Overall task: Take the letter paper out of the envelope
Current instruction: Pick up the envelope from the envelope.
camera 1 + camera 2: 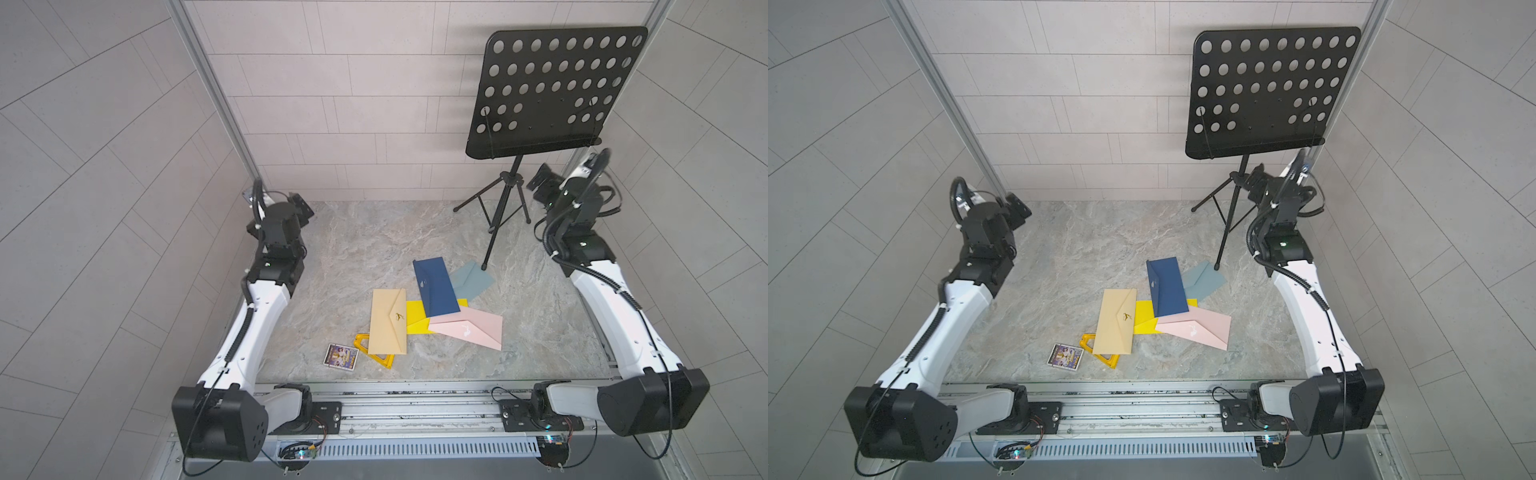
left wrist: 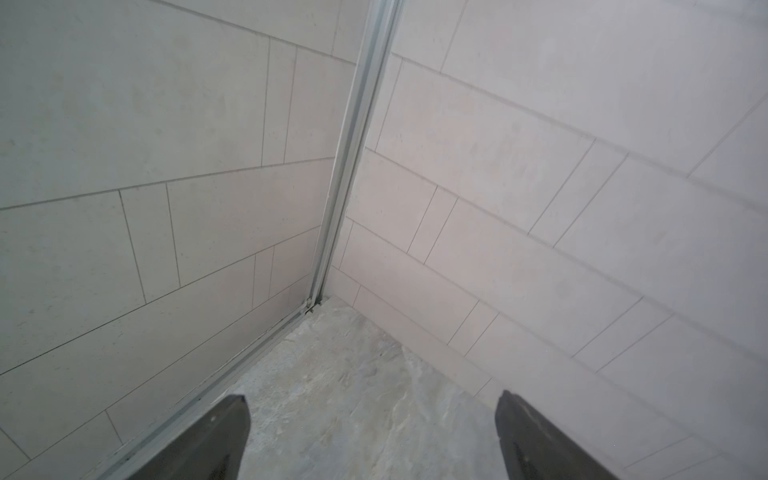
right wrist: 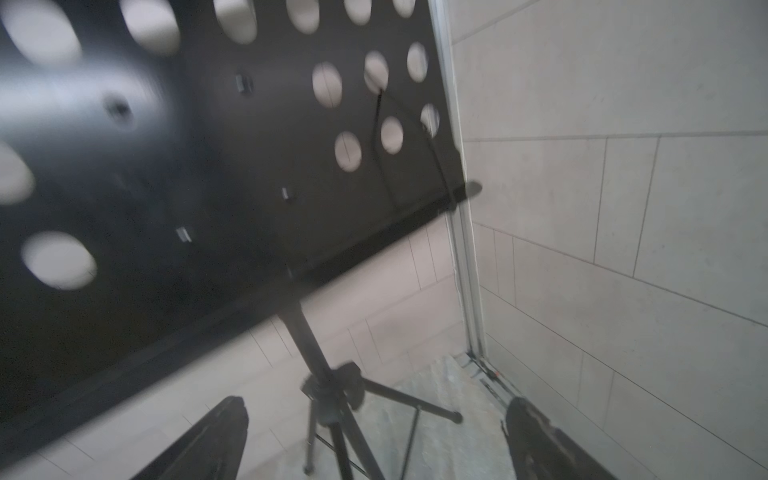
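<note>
Four paper envelopes overlap mid-table on the grey marbled tabletop (image 1: 357, 257): a tan rectangular envelope (image 1: 388, 322), a navy blue envelope (image 1: 435, 286), a grey-blue envelope (image 1: 473, 278) and a pink envelope (image 1: 469, 328), with one yellow sheet (image 1: 415, 318) beneath. One yellow plastic triangle frame (image 1: 384, 360) pokes from under the tan one, just beside one printed card (image 1: 341, 355). The left gripper (image 2: 374, 407) and right gripper (image 3: 374, 409) are spread wide, empty, well apart from the pile.

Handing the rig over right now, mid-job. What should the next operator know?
Left gripper: open, empty, facing a wall corner.
Right gripper: open, empty, beside the music stand.
Things: the tan envelope, navy envelope and pink envelope lie in an overlapping pile on the table, far from both grippers.
Done: nothing; no letter paper in sight.
Left: pick an envelope, open it, pull the paper out.
</note>
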Robot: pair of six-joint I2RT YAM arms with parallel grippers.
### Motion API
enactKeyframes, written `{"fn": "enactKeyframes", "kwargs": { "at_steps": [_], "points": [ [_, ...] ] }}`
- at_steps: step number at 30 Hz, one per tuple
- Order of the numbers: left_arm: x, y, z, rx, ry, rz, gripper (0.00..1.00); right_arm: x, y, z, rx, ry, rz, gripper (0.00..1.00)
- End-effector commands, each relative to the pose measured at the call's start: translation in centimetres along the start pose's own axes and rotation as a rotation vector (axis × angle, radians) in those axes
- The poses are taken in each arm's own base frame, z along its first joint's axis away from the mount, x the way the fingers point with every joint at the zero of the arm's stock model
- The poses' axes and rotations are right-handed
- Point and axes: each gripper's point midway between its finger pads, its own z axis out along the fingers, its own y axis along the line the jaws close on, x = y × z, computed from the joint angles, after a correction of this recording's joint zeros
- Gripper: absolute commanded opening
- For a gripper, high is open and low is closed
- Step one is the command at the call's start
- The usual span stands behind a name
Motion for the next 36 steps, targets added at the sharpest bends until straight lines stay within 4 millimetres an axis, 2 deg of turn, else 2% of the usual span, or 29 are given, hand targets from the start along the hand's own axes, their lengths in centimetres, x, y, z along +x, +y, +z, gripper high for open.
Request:
{"fn": "enactKeyframes", "kwargs": {
  "at_steps": [1,4,6,9,12,15,16,18,20,23,26,29,32,36],
  "points": [
    [4.9,3.3,-0.8,-0.158,0.244,-0.279,1.0,8.8,-1.0,-0.7,-0.031,0.397,0.196,1.0],
    [7.6,0.6,0.1,-0.017,0.4,-0.361,1.0,10.9,-0.8,-3.4,0.033,0.481,0.082,0.97],
    [9.9,-0.1,-0.5,-0.007,0.533,-0.347,0.99,12.1,-0.2,-4.9,0.041,0.535,-0.007,0.93],
    [13.9,-0.6,-2.1,0.003,0.674,-0.314,0.91,14.2,0.6,-7.1,0.01,0.62,-0.079,0.9],
    [18.7,-0.7,-4.9,0.015,0.82,-0.23,0.84,16.3,1.8,-9.8,-0.028,0.716,-0.18,0.85],
    [24.1,-0.6,-9.2,0.062,1.015,-0.076,0.71,18.9,3.0,-13.0,-0.066,0.799,-0.325,0.83],
    [25.7,-0.1,-10.7,0.081,1.08,-0.028,0.65,20.0,3.2,-14.2,-0.084,0.831,-0.362,0.82],
    [28.2,2.1,-13.1,0.066,1.196,0.031,0.6,22.3,3.9,-16.5,-0.124,0.887,-0.428,0.82],
    [29.3,4.3,-15.0,0.06,1.282,0.099,0.58,25.1,4.8,-19.1,-0.171,0.94,-0.522,0.82],
    [30.2,6.3,-17.1,0.073,1.376,0.188,0.57,29.5,6.0,-22.9,-0.247,1.002,-0.659,0.82],
    [31.7,7.9,-18.3,0.062,1.451,0.216,0.52,33.9,6.7,-25.9,-0.287,1.11,-0.727,0.81],
    [33.6,7.7,-18.6,0.101,1.502,0.167,0.48,37.5,7.6,-28.2,-0.315,1.207,-0.782,0.8],
    [34.6,7.4,-18.2,0.126,1.522,0.157,0.45,40.6,8.8,-30.4,-0.346,1.26,-0.851,0.79],
    [35.7,7.9,-17.8,0.117,1.565,0.214,0.43,44.4,9.2,-32.1,-0.347,1.318,-0.883,0.79]
  ]
}}
